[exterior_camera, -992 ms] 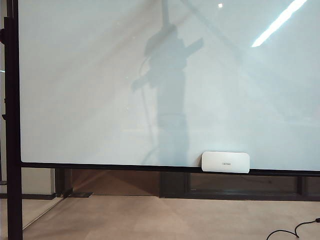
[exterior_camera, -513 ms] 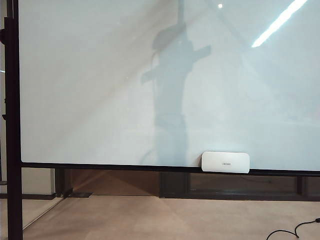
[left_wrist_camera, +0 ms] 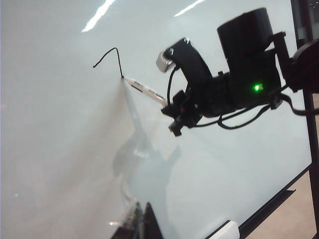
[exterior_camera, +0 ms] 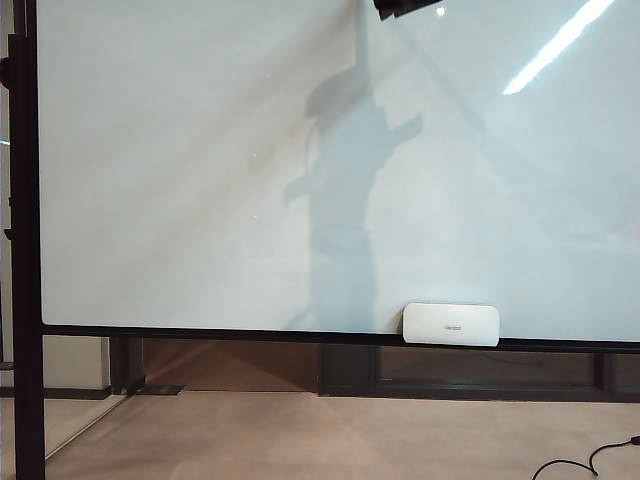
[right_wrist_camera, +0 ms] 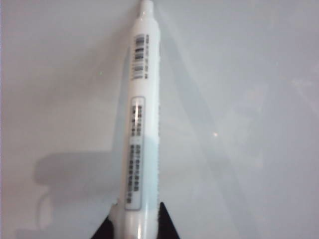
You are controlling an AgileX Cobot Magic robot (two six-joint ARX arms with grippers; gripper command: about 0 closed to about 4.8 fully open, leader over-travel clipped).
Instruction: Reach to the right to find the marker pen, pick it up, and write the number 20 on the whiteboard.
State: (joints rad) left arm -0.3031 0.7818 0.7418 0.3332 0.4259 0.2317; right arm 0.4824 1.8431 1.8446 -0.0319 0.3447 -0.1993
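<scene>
The whiteboard (exterior_camera: 180, 150) fills the exterior view, where no writing shows. In the left wrist view my right gripper (left_wrist_camera: 167, 102) is shut on the white marker pen (left_wrist_camera: 144, 90), whose tip touches the whiteboard (left_wrist_camera: 60, 149). Of the number 20, only a thin hooked black line (left_wrist_camera: 112, 55) shows, ending at that tip. In the right wrist view the marker pen (right_wrist_camera: 141, 124) sticks out from between the jaws of the right gripper (right_wrist_camera: 137, 221), pointing at the board. My left gripper (left_wrist_camera: 143, 221) shows only dark tips held together, away from the pen.
A white rounded eraser (exterior_camera: 451, 324) sits on the board's lower black frame (exterior_camera: 200, 331). A dark piece of the right arm (exterior_camera: 400, 8) pokes in at the top edge of the exterior view. The black stand post (exterior_camera: 25, 300) is at left, a cable (exterior_camera: 590, 462) on the floor.
The arm's shadow on the board has shifted right and changed shape. A dark part of the right arm has come into the top edge of the exterior view.
</scene>
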